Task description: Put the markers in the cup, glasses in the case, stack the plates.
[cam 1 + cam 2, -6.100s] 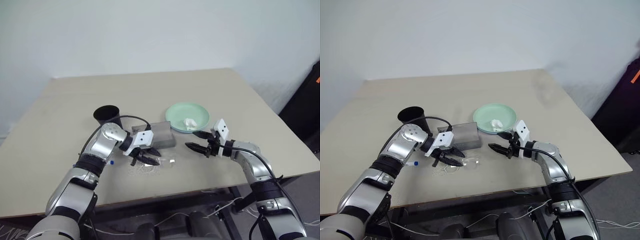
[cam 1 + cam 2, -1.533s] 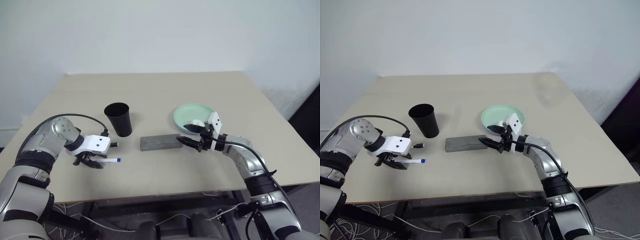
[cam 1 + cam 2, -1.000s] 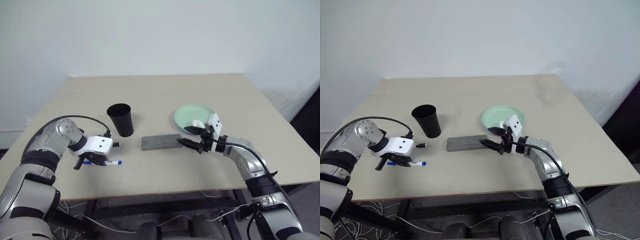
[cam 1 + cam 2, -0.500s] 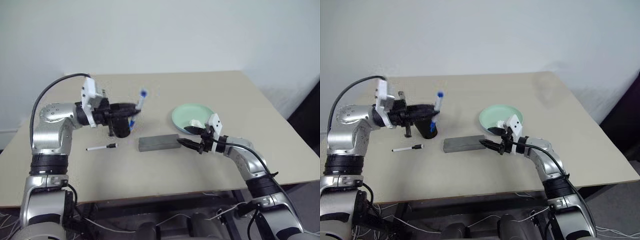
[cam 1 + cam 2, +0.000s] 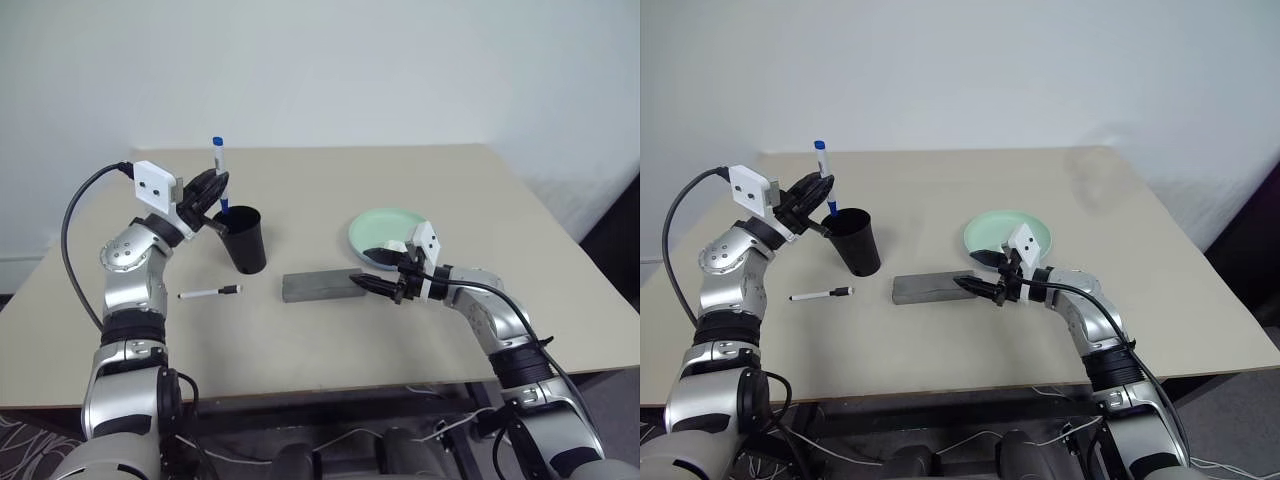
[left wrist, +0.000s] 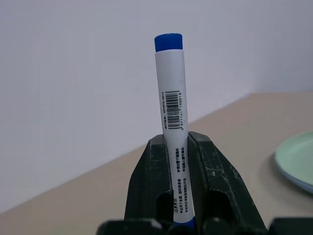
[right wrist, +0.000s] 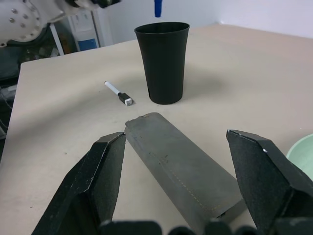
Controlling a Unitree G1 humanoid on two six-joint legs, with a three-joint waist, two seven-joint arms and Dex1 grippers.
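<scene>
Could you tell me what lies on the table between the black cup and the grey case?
Nothing: in the left eye view, bare tabletop separates the cup and the case.

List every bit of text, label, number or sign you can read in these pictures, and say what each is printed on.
None can be read for certain.
Blue-capped marker, held in the left gripper: a barcode with a row of digits beside it and lines of small print below, all too small to read.
Black-capped marker, cup, case, green plate: no print visible.
</scene>
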